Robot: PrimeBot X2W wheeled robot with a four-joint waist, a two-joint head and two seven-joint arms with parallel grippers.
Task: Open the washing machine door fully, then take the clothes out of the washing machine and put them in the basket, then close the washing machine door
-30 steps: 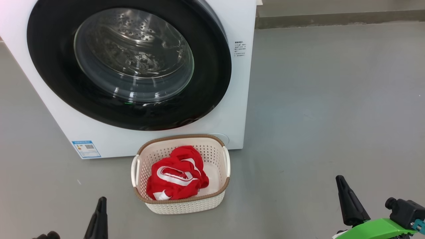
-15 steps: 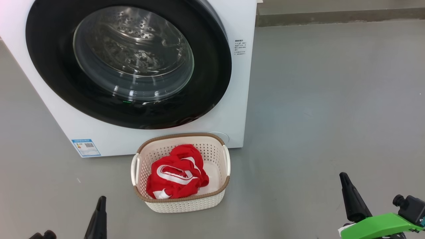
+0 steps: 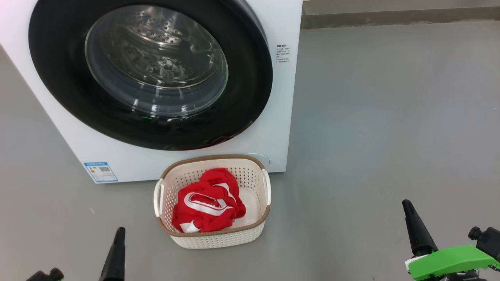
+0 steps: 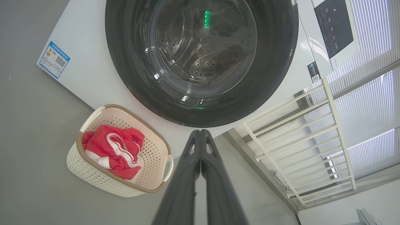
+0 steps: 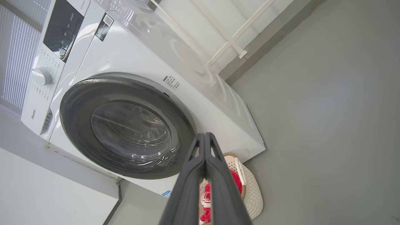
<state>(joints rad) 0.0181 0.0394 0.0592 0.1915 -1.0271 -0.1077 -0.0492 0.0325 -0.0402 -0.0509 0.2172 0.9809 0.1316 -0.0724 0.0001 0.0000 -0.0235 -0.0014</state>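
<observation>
My right pincer (image 3: 409, 208) retreats a bit; it and left pincer (image 3: 119, 236) are clenched, empty. Done, I think: clothes (image 3: 207, 207) in basket (image 3: 215, 240), washing machine door (image 3: 156, 62) shut.

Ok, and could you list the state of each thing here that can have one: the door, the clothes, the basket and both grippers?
washing machine door: closed, flush with the front of the washing machine.
clothes: crumpled, lying inside the basket.
basket: upright on the floor in front of the washing machine, holding the clothes.
left gripper: shut, empty.
right gripper: shut, empty.
</observation>
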